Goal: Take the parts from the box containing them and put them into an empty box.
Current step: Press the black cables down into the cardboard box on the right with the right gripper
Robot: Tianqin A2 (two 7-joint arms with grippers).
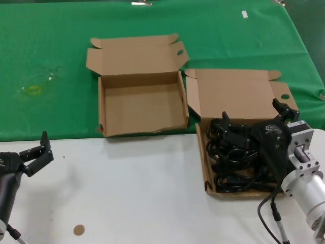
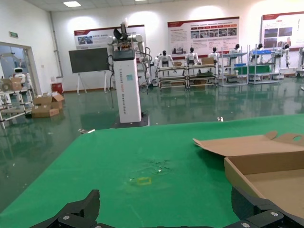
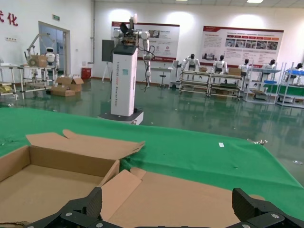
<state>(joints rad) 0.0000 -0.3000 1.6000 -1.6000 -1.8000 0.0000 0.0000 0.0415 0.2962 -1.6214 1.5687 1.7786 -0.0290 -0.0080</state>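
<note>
The empty box (image 1: 142, 109) with an oval hole in its lid flap lies open on the green cloth at centre. It also shows in the left wrist view (image 2: 270, 171) and the right wrist view (image 3: 42, 187). The box of parts (image 1: 238, 96), with a round hole in its flap, stands to its right, its lid (image 3: 190, 199) folded back flat on the cloth. Black looped power cords (image 1: 236, 162) fill it. My right gripper (image 1: 254, 116) hangs open just above the cords, holding nothing; it also shows in its own wrist view (image 3: 166, 211). My left gripper (image 1: 41, 152) is open and empty over the white table at the near left (image 2: 166, 213).
A scrap of clear and yellow plastic (image 1: 35, 87) lies on the green cloth at the left (image 2: 143, 180). A small brown disc (image 1: 78, 230) lies on the white table near the front. The green cloth ends just in front of the empty box.
</note>
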